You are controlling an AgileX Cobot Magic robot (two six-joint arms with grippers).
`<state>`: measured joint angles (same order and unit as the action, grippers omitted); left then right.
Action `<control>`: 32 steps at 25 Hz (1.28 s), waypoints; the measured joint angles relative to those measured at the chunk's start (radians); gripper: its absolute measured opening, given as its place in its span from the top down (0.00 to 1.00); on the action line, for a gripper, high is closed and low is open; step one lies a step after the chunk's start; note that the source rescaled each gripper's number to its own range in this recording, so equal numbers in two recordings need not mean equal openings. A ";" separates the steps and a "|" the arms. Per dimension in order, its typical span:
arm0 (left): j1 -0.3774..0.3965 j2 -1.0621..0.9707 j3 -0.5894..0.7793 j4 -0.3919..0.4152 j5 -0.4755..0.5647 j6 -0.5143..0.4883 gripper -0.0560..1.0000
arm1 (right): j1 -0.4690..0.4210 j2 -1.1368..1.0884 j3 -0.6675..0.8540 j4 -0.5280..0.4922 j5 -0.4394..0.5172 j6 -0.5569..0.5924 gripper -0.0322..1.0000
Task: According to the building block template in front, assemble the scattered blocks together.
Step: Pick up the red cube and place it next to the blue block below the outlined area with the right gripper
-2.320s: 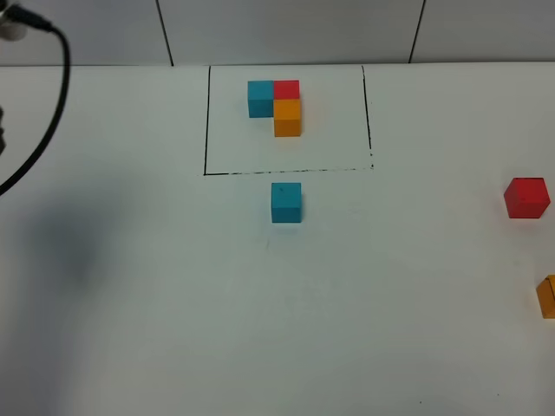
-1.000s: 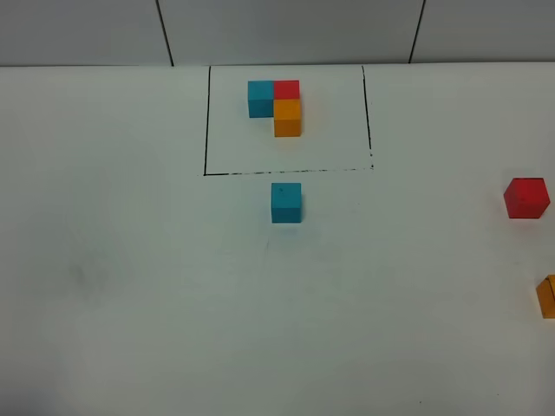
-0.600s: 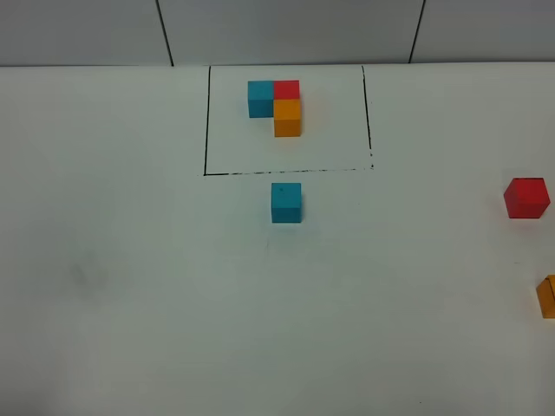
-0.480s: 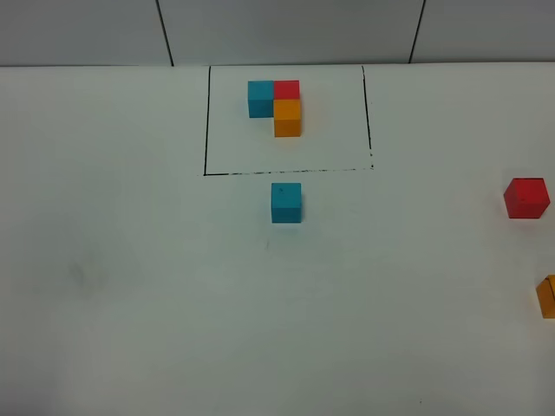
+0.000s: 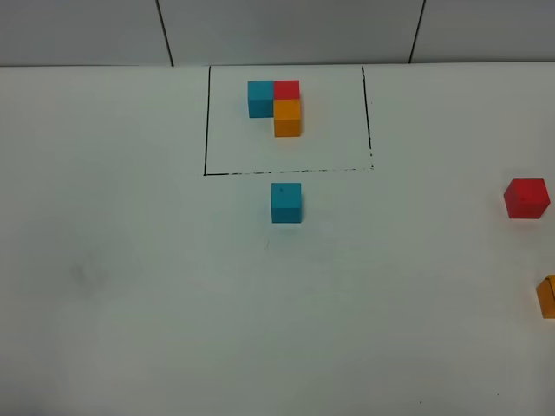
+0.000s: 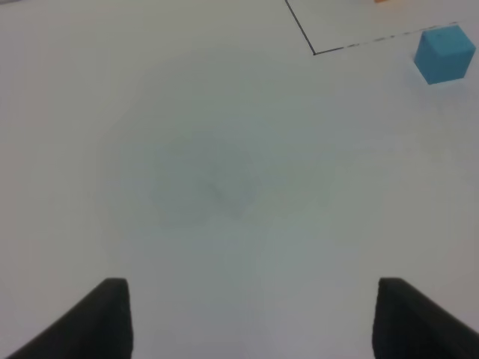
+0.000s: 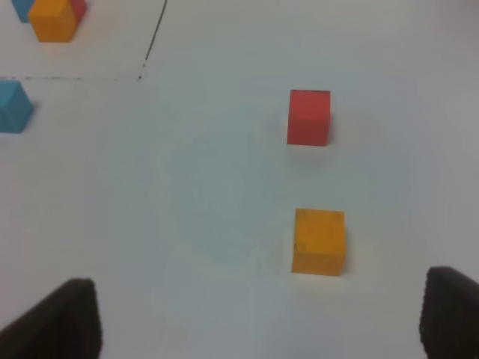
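- left gripper [image 6: 251,325]: jaws apart, nothing between them, over bare table [image 6: 209,187]
- blue cube [image 6: 445,54]: well ahead of the left jaws, off to one side, just outside the black outline [image 5: 207,121]
- template [image 5: 276,106]: inside the outline, beyond the blue cube
- right gripper [image 7: 262,321]: jaws wide, empty; orange cube [image 7: 319,241] near, ahead of the jaws; red cube [image 7: 308,117] beyond it, apart

We've got a white table [image 5: 130,260] carrying the template cluster [image 5: 276,106] at the far side, a teal-blue cube [image 5: 286,202] just outside its black outline [image 5: 205,121], and a red cube [image 5: 526,198] and an orange cube [image 5: 547,296] near the right edge.
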<state>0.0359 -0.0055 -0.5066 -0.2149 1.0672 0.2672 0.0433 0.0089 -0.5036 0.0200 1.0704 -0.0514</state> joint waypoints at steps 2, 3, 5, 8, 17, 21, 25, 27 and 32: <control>0.000 0.000 0.000 0.000 -0.001 0.000 0.46 | 0.000 0.000 0.000 0.000 0.000 0.000 0.26; 0.000 0.000 0.000 0.000 -0.001 0.000 0.46 | 0.000 0.000 0.000 0.000 0.000 0.000 0.26; 0.000 0.000 0.000 0.000 0.000 0.000 0.46 | 0.000 0.000 0.000 0.000 0.000 0.000 0.26; 0.000 0.000 0.000 0.000 -0.001 0.000 0.46 | 0.000 0.000 0.000 0.000 0.000 0.000 0.26; 0.000 0.000 0.000 0.000 -0.002 0.000 0.46 | 0.000 0.000 0.000 0.000 0.000 0.000 0.26; 0.000 0.000 0.000 0.000 -0.002 0.000 0.46 | 0.000 0.000 0.000 0.000 0.000 0.000 0.26; 0.000 0.000 0.000 0.001 -0.002 0.000 0.46 | 0.000 0.000 0.000 0.000 0.000 0.000 0.26; 0.000 0.000 0.000 0.001 -0.002 0.000 0.46 | 0.000 0.000 0.000 0.000 0.000 0.000 0.26; 0.000 0.000 0.000 -0.008 -0.002 -0.007 0.46 | 0.000 0.000 0.000 0.000 0.000 0.000 0.26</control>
<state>0.0359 -0.0055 -0.5066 -0.2230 1.0650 0.2606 0.0433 0.0089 -0.5036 0.0200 1.0704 -0.0514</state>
